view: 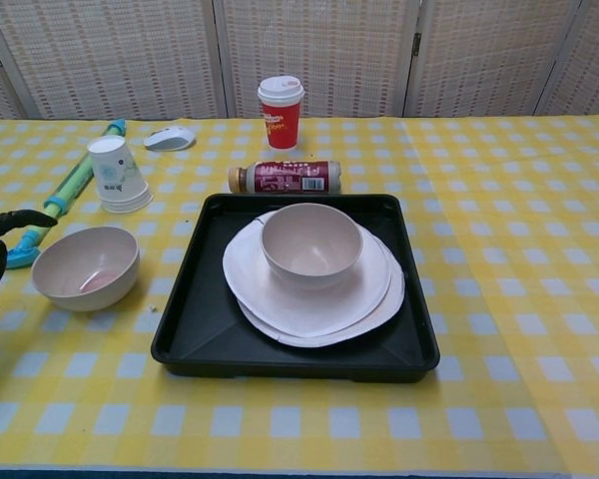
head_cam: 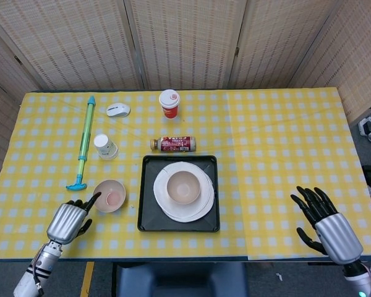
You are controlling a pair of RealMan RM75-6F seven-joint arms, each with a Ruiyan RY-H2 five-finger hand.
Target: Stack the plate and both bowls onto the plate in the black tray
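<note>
Woven screens stand behind a table covered in yellow checked cloth; on it, near the middle, sits the black tray, and in that tray you already have two plates stacked slightly askew with one bowl on top. Your remaining piece is the second bowl, which stands on the cloth just left of the tray, upright, with a pinkish patch inside; so by my reading the task is on its last item, and the step in hand is the reach for that bowl. Your left hand hangs at the near left edge, fingers apart and holding nothing, with one fingertip stretched toward the bowl's near-left rim; whether it touches the rim I cannot tell; the chest view shows only dark fingertips at its left border. Your right hand waits far off to the near right, fingers spread, empty, well apart from everything. Next you need to bring the left hand round the bowl's rim, get a firm hold without tipping it, lift it over the tray wall and set it down inside the bowl already there; the askew plates could let the stack rock, so lower it gently.
</note>
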